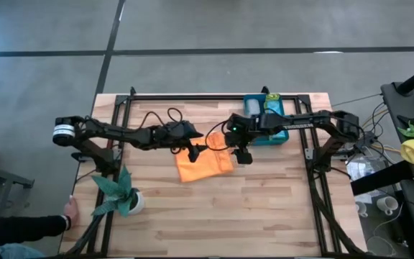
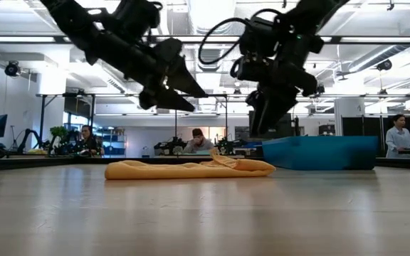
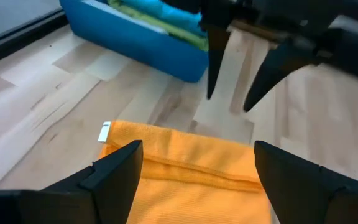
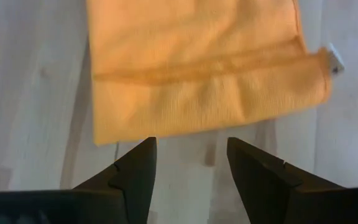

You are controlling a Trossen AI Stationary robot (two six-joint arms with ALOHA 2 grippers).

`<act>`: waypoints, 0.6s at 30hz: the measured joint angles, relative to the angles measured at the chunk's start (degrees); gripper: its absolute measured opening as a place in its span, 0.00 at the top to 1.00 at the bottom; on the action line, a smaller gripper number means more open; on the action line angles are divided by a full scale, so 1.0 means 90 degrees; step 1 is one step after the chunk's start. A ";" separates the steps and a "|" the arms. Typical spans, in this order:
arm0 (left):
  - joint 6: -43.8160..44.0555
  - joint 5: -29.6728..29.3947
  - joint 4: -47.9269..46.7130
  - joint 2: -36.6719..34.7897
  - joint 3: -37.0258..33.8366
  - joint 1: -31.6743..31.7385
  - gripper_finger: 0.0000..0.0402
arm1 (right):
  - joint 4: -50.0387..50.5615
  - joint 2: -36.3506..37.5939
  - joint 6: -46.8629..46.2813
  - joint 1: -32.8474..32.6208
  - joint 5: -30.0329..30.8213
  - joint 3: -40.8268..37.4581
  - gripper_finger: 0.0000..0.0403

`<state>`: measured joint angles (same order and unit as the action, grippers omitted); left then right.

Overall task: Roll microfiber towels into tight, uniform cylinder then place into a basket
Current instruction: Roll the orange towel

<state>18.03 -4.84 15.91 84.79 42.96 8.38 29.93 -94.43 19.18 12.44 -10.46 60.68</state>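
From overhead I see the orange towel (image 1: 204, 165) lying loosely folded near the middle of the table (image 1: 264, 216), with the left gripper (image 1: 192, 153) over its left far corner and the right gripper (image 1: 244, 156) just off its right edge; I read that as both arms taking up opposite ends so the cloth can be rolled evenly. The basket (image 1: 267, 138) sits at the far edge behind the right arm, already holding other cloths, a pale one and a lime green one as far as I can make out. A potted plant (image 1: 121, 194) stands at the near left corner, and a person's hand (image 1: 70, 208) rests at the table edge beside it. At table height, the orange towel (image 2: 191, 168) lies flat with one raised fold, and both grippers hang clear above it, touching nothing; the basket (image 2: 319, 153) is just behind to the right. Through the left wrist camera, my left gripper (image 3: 197, 171) stands wide open and empty over the towel's hem (image 3: 185, 171), with the right arm's fingers and the basket (image 3: 135, 40) beyond. Through the right wrist camera, the right gripper (image 4: 191, 165) is parted and empty over bare wood just beside the towel's edge (image 4: 204, 93).
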 joint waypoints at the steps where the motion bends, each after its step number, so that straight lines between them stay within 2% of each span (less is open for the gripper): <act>1: -0.0106 0.0000 -0.0010 0.0148 0.0083 0.0000 0.27 | -0.0091 0.0056 -0.0012 0.0001 0.0002 -0.0116 0.52; 8: -0.0888 0.0044 0.0004 0.1468 0.0912 -0.0063 0.27 | -0.0506 -0.0091 0.0092 -0.0004 0.0053 -0.0601 0.53; 13: -0.1264 0.0046 0.0012 0.2292 0.1435 -0.0070 0.27 | -0.0923 -0.0379 0.0216 -0.0003 0.0502 -0.0720 0.53; 18: -0.1268 0.0049 0.0002 0.2742 0.1540 -0.0073 0.27 | -0.0944 -0.0597 0.0331 0.0005 0.0529 -0.0594 0.53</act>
<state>6.62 -4.40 15.93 109.47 56.82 7.73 21.43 -99.81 22.16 12.49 -5.69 55.33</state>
